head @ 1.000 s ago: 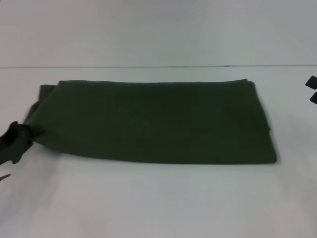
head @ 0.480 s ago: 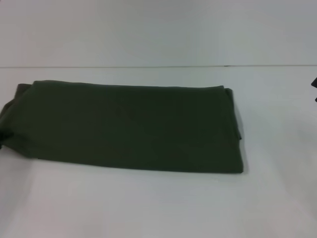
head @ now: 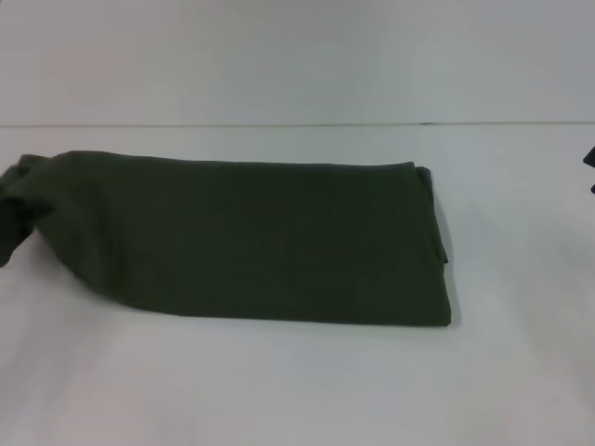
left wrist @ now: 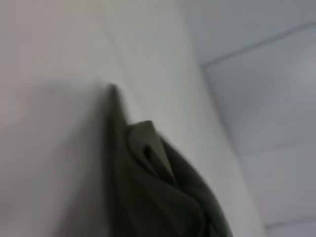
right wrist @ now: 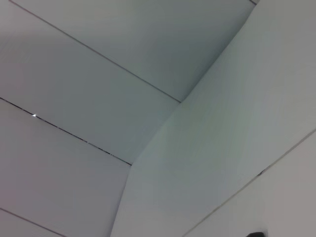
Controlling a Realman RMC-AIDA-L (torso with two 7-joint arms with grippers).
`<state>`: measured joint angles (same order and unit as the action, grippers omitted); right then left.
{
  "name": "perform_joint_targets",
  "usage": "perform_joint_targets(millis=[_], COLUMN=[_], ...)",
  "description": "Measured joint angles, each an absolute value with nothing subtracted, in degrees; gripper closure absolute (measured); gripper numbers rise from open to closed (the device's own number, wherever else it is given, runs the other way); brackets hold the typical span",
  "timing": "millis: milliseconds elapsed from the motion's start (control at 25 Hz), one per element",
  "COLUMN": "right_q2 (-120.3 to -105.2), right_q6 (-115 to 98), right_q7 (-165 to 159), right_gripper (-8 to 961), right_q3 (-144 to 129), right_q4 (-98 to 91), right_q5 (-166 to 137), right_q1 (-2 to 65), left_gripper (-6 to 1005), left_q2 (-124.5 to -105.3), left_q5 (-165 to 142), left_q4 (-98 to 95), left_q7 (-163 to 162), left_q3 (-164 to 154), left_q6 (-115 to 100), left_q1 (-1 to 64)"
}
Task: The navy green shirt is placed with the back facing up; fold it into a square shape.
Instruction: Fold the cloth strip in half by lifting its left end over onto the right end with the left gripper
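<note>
Folded navy green shirt (head: 251, 237) lies flat across the white tabletop (head: 297, 381), its left end bunched and lifted at the frame edge, right end effector (head: 589, 167) barely peeking in, can't tell either's opening.

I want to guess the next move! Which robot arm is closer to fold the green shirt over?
Probably the left. The navy green shirt lies in a long strip with its left end bunched and lifted, showing in the left wrist view. The right tool only peeks in at the table's right edge, apart from it.

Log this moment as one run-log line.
navy green shirt: folded strip on table | left end lifted | left gripper: unseen | right gripper: parked at right edge
</note>
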<state>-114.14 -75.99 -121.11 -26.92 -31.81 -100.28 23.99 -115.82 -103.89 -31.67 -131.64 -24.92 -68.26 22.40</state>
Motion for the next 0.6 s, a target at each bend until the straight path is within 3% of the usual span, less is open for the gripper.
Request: perform_joint_targets(millis=[200,600], right_q2=[-114.17,-114.47], right_q6=[-76.0,-76.0], right_q7=[-120.8,-119.7], right_gripper=[195,195], right_q3=[-27.2,-27.3], right_q4=[-31.8,-31.2], right_q5=[-100.3,-100.4], right_q1=[24.0,24.2], left_gripper=[982,980], left_q2=[-117.61,-123.79], left_q5=[-102.7,-103.0], left_q4=[-37.2,-46.7], left_q7=[-132.6,-134.4], left_q3=[-25.2,-40.9], left_q6=[-76.7,-81.4], left_q1=[25.5,35.1])
